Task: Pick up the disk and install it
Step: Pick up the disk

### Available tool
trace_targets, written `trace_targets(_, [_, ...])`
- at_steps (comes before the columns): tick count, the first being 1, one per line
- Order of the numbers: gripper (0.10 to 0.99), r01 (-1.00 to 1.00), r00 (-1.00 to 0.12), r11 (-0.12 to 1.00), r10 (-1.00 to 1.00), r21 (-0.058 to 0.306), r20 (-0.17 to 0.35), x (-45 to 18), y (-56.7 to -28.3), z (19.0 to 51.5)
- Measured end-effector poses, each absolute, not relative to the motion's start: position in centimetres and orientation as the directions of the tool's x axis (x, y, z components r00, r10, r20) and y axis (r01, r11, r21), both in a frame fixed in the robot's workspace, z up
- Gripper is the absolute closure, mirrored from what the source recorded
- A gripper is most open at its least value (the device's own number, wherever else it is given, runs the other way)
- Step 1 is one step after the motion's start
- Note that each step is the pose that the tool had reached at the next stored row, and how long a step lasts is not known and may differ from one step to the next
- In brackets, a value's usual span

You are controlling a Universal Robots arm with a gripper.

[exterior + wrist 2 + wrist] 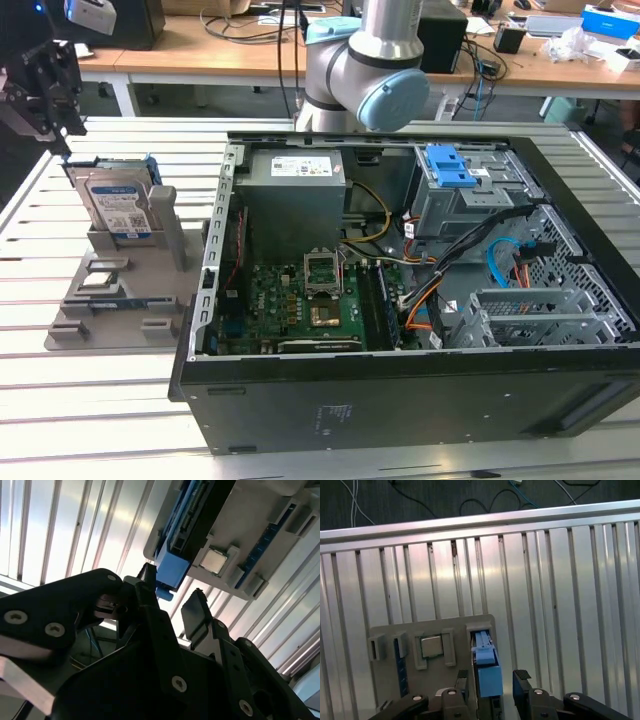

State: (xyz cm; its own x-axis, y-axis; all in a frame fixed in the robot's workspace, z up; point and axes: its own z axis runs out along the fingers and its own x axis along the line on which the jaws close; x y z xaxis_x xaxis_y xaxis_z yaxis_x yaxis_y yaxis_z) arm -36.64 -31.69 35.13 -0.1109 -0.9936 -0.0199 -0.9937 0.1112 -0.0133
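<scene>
The disk point(117, 204) stands upright in a grey holder point(112, 300) on the slatted table, at the exterior view's left; its silver face carries a white-and-blue label and its edges a blue frame. My gripper point(55, 100) hangs above and slightly left of it, apart from it. In the first wrist view the disk's blue edge point(487, 672) lies in line with the gap of my open gripper point(492, 677), one black finger point(462, 680) to each side. The second wrist view shows the blue frame point(172, 572) just beyond my gripper point(170, 592).
An open black computer case point(400, 400) fills the table's centre and right, with a motherboard point(300, 305), cables and a drive bay with a blue latch point(450, 165). The grey holder also carries a small square chip point(431, 646). The arm's base point(365, 60) rises behind the case.
</scene>
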Motion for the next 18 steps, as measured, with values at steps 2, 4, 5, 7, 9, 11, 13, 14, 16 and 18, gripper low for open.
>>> trace_targets(2, [0.604,-0.994,-0.110,0.110,-0.994,-0.015,-0.007,-36.0,-31.6,34.4])
trace_targets(4, [0.604,-0.995,-0.103,0.103,-0.995,-0.016,0.005,-35.5,-31.6,33.6])
trace_targets(5, [0.604,-0.995,-0.101,0.101,-0.995,-0.016,0.007,-35.4,-31.5,33.3])
trace_targets(7, [0.604,-0.995,-0.100,0.099,-0.995,-0.017,0.008,-35.3,-31.5,32.8])
trace_targets(9, [0.604,-0.995,-0.099,0.098,-0.995,-0.016,0.008,-35.2,-31.4,32.5])
trace_targets(11, [0.604,-0.995,-0.098,0.098,-0.995,-0.016,0.008,-35.2,-31.4,32.3])
trace_targets(13, [0.604,-0.995,-0.097,0.096,-0.995,-0.016,0.008,-35.1,-31.4,32.1])
trace_targets(14, [0.604,-0.995,-0.096,0.096,-0.995,-0.017,0.008,-35.1,-31.4,32.0])
trace_targets(16, [0.604,-0.995,-0.095,0.095,-0.995,-0.017,0.008,-35.0,-31.4,31.6])
trace_targets(18, [0.604,-0.995,-0.095,0.095,-0.995,-0.017,0.008,-35.0,-31.4,31.1])
